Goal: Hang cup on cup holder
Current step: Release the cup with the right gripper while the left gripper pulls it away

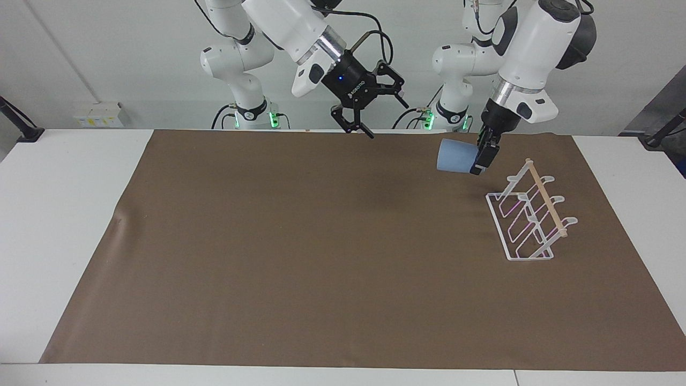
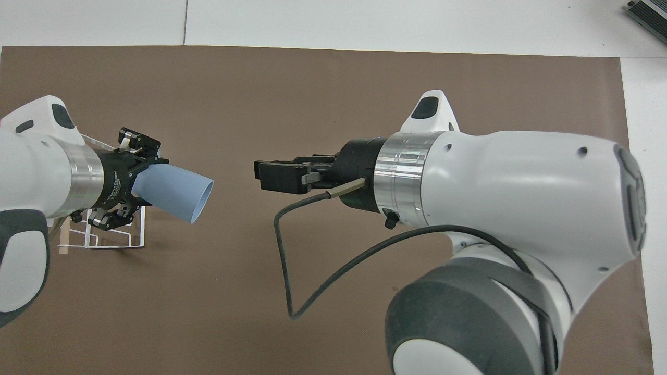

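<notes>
Cup (image 1: 453,155) sideways, pinched in left claw (image 1: 481,157), right claw (image 1: 372,115) spread, empty, raised

My left hand (image 1: 478,158) hangs off a steeply bent wrist, pointing almost straight down above the tabletop (image 1: 321,257) at the left arm's end, its 2 fingers clamped on the cup (image 1: 454,156), which lies on its side in the air. My right hand (image 1: 370,115) is raised over the middle of the tabletop, angled downward, fingers spread and holding nothing.
</notes>
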You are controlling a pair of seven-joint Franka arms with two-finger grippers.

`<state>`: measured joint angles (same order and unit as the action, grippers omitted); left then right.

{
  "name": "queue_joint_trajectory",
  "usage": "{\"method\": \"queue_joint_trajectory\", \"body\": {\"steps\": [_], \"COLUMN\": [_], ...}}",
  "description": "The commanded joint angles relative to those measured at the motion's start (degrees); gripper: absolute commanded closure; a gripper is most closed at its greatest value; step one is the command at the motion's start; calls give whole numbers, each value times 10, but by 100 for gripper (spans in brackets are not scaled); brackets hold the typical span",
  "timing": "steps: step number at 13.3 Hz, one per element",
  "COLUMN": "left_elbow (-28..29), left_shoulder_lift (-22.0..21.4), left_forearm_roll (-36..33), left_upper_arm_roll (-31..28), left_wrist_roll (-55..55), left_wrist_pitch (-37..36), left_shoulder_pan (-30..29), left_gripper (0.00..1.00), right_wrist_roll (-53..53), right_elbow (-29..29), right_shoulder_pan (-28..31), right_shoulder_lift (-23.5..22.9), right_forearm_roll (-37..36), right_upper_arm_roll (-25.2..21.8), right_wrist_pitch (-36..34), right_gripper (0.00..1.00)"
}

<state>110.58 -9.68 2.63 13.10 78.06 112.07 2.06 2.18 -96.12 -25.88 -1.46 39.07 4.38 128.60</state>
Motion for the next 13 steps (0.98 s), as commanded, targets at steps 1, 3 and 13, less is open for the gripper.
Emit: {"method": "queue_joint_trajectory", "body": {"steps": [1, 3, 13], "left_elbow": [-8, -8, 24], "left_shoulder_lift": [7, 10, 67], "left_forearm_roll": [-115, -191, -492], "left_upper_arm_roll": [-3, -3, -5], "left_wrist_roll": [-1, -1, 30], "left_wrist_pitch": [15, 28, 116], "left_shoulder_pan": [10, 8, -28], "left_gripper": [100, 100, 100], "right_wrist_roll": [-74, -94, -130], "right_elbow": [-4, 1, 4], "right_shoulder_pan": [32, 39, 80], "right_shoulder_lift": [8, 8, 19], "right_forearm_roll": [-32, -93, -275], "right_upper_arm_roll": [4, 4, -3], "right_wrist_pitch": [-47, -87, -277], "right_gripper": [0, 0, 0]}}
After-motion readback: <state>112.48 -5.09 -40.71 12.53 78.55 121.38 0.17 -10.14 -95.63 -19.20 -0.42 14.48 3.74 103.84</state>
